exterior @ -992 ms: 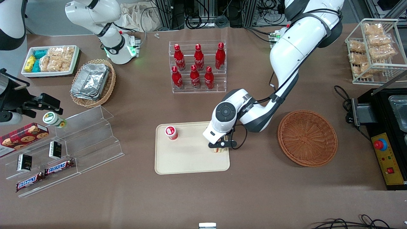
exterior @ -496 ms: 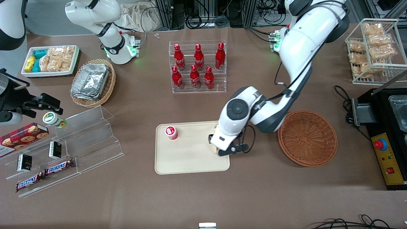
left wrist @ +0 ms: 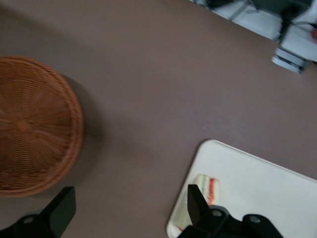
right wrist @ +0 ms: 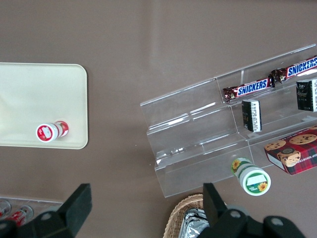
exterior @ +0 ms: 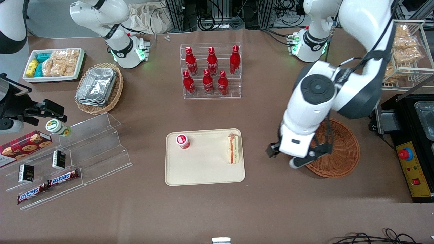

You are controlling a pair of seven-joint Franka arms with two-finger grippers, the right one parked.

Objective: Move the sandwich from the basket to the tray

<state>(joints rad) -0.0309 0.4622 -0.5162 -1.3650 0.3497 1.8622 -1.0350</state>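
Observation:
The sandwich [exterior: 234, 149] lies on the cream tray [exterior: 203, 171], at the tray's end nearest the basket, with its red and green filling showing. The round reddish-brown basket [exterior: 342, 154] is empty, and the arm partly covers it. My gripper [left wrist: 129, 208] hangs open high above the bare table between tray and basket, with nothing between its fingers. The wrist view shows the basket [left wrist: 34, 124], the tray [left wrist: 257, 183] and the sandwich [left wrist: 208, 186] below it. In the front view the gripper [exterior: 284, 156] sits under the white hand, beside the basket's rim.
A red-lidded cup [exterior: 182, 141] stands on the tray toward the parked arm's end. A rack of red bottles [exterior: 211, 71] is farther from the camera. A black appliance [exterior: 413, 142] and a wire rack [exterior: 403, 51] are at the working arm's end.
The gripper has let go of the sandwich, risen and swung from the tray toward the basket. The sandwich stays on the tray.

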